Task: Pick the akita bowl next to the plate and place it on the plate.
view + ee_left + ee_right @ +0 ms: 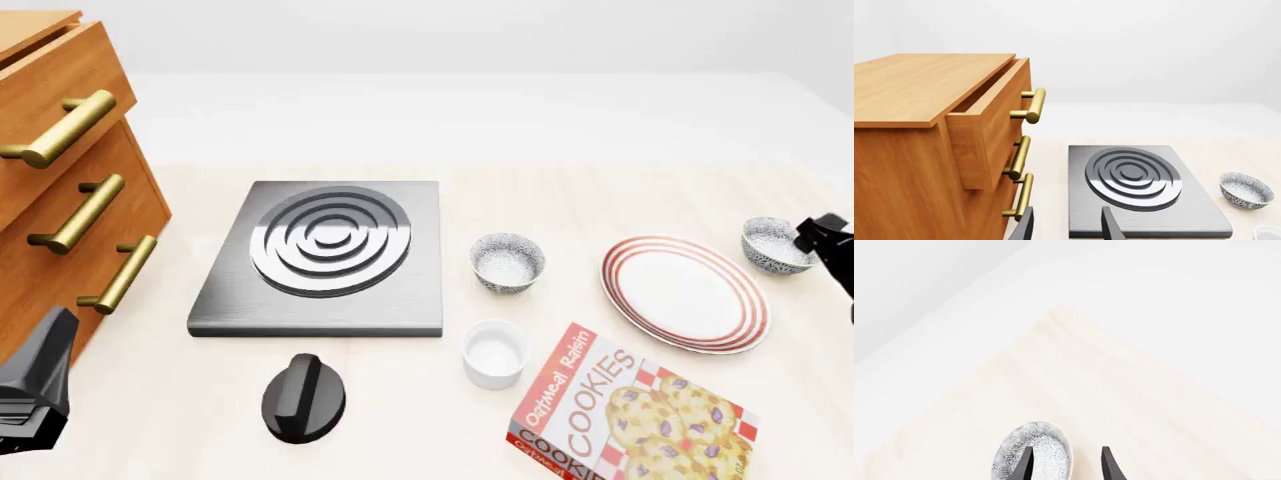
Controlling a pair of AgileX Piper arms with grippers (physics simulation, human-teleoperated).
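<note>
The plate (683,292), white with red rings, lies right of centre. One speckled akita bowl (777,245) stands just off the plate's far right rim. My right gripper (814,240) is at that bowl. In the right wrist view this bowl (1044,452) sits at the fingertips of the open gripper (1067,467), one finger over its inside and the other outside its rim. A look-alike bowl (507,262) stands between the stove and the plate, and also shows in the left wrist view (1246,190). My left gripper (34,390) hangs open (1067,227) near the drawers, holding nothing.
A wooden drawer cabinet (67,180) with brass handles, top drawer partly out, fills the left. A grey stove plate (327,255) lies mid-table with a black knob (304,398) in front. A white ramekin (494,352) and a cookie box (621,415) sit near the front.
</note>
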